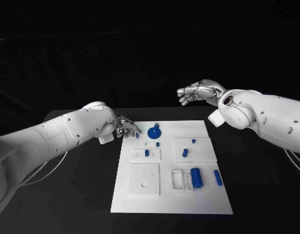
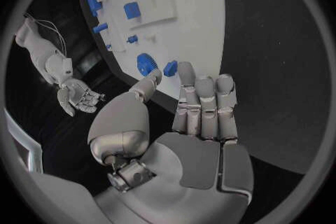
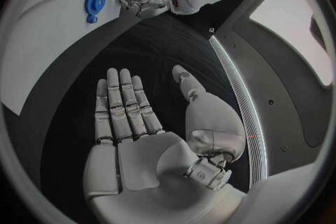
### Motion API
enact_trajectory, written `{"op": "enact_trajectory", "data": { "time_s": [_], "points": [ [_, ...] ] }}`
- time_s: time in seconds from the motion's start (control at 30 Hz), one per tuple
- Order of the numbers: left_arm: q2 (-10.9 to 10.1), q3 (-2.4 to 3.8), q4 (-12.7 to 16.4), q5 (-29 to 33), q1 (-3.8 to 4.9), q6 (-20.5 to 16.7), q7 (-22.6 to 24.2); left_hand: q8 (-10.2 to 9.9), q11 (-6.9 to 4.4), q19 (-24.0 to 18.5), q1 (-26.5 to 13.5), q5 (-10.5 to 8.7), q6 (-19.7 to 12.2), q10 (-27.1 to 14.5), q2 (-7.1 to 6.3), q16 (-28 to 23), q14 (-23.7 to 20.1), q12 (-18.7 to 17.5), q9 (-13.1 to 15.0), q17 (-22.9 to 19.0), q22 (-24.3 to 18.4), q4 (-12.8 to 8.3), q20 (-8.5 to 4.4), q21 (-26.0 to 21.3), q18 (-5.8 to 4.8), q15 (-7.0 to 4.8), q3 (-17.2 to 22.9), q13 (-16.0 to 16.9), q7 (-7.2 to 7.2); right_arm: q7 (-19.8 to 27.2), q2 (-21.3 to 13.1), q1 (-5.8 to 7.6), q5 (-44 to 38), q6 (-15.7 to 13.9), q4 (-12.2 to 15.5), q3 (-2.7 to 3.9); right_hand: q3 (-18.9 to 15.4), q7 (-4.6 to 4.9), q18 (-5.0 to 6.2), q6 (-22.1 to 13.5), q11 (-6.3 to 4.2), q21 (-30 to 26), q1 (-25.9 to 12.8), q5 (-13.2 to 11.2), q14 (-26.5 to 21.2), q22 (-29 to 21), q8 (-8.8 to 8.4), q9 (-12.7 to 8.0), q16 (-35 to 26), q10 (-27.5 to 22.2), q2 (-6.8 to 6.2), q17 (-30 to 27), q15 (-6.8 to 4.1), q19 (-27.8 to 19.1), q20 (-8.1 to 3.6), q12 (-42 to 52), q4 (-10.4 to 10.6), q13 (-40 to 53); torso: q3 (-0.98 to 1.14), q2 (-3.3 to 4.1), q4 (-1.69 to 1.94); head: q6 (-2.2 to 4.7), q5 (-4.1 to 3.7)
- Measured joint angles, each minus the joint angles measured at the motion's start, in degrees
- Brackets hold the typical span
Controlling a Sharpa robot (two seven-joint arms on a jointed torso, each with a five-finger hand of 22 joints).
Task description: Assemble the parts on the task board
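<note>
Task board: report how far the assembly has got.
Barely begun. Blue parts lie scattered over the task board: a gear, a cylinder, small pegs. In hand: nothing. The left hand hovers at the board's far left corner by the gear; the right hand is open, away from it. Nearly all remains.

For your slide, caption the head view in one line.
Left robot hand at the task board edge near a blue gear; right robot hand raised.
</note>
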Motion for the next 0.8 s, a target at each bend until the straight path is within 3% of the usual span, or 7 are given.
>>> {"op": "enact_trajectory", "data": {
  "time_s": [0.43, 0.63, 0.8],
  "points": [
    [0.2, 0.04, -0.7, 0.8, -0.06, 0.5, 0.6, -0.5, 0.00, 0.0, 0.8, 0.00, 0.0, 0.0, 1.21, 0.2, 0.0, 0.0, -0.2, -0.1, 0.1, -0.7, 0.00, 0.0, 0.00, 0.01, -0.2, 0.0, -0.01, 0.0, 0.0, 0.00, 0.0, 0.0, 0.0, 0.00, -0.2, 0.00, 0.00, 0.0, 0.00, 0.0, 0.0, 0.0, 0.0, 0.0, 0.00, -0.1, 0.0, 0.0, 0.00, 0.0, 0.00, 0.0, 0.00, 0.0, 0.2, 0.0, 0.02, 0.00, 0.07, -0.37, -0.18],
    [0.2, 0.03, -0.4, 1.1, -0.05, 0.7, 0.6, -0.5, 0.00, 0.0, 2.6, 0.17, 0.6, 0.0, 3.59, 0.2, 0.0, 0.0, -0.5, -0.1, 0.4, -2.3, 0.00, 0.0, 0.00, 0.06, 0.2, 0.0, 0.00, 0.0, 0.1, 0.00, 0.0, 0.0, 0.0, 0.00, -0.2, -0.01, 0.00, 0.0, 0.00, 0.0, 0.0, 0.0, 0.0, 0.0, 0.00, 0.0, 0.0, 0.0, 0.00, 0.0, 0.00, 0.0, 0.00, 0.0, 0.2, 0.0, 0.02, -0.02, 0.07, -0.47, -0.09],
    [0.3, 0.01, -0.3, 1.2, -0.07, 1.0, 0.7, -0.3, 0.00, 0.0, 3.1, 0.34, 0.6, 0.0, 4.11, 0.2, -0.1, 0.0, -0.2, -0.1, 0.4, -2.3, 0.00, 0.0, 0.00, -0.10, 0.2, 0.0, 0.00, 0.0, 0.1, 0.00, 0.1, 0.0, 0.0, 0.00, -0.2, -0.01, 0.00, 0.0, 0.00, 0.0, 0.0, 0.0, 0.0, 0.0, 0.00, 0.0, 0.0, 0.0, 0.00, 0.0, 0.00, 0.0, 0.00, 0.0, 0.2, 0.0, 0.02, -0.01, 0.03, -0.57, -0.06]
  ]
}}
